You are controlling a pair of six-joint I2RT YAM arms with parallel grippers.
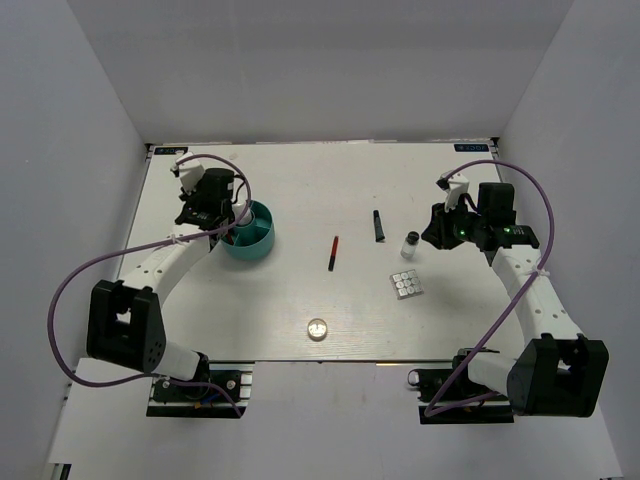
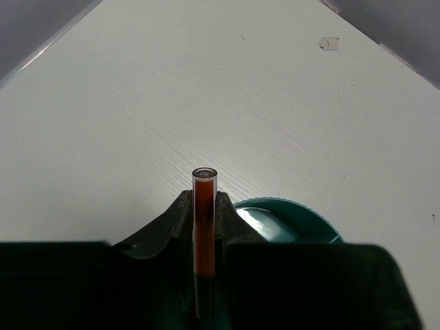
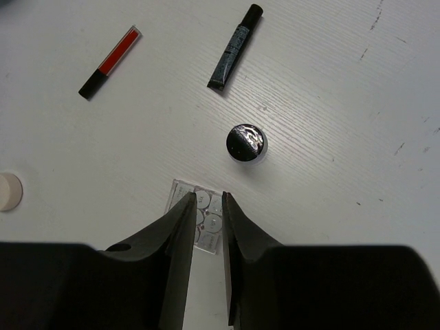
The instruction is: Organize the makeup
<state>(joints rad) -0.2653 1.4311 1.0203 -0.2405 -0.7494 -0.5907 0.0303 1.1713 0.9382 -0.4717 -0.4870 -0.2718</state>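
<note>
My left gripper (image 1: 222, 226) is shut on a thin red lip gloss tube with a black cap, held upright beside the teal holder (image 1: 250, 234), whose rim shows in the left wrist view (image 2: 292, 214). My right gripper (image 1: 437, 232) is open by a narrow gap and empty, and hangs (image 3: 207, 197) over the square grey-panned palette (image 1: 406, 285) (image 3: 206, 216). Another red and black lip gloss tube, a short black tube (image 1: 378, 225) (image 3: 235, 48) and a small white bottle (image 1: 410, 243) with a shiny dark cap (image 3: 245, 143) rest on the table.
A tiny round clear jar (image 1: 317, 328) sits near the table's front edge, and shows at the left edge of the right wrist view (image 3: 8, 191). The white table (image 1: 300, 180) is walled at the back and both sides. Purple cables loop off both arms.
</note>
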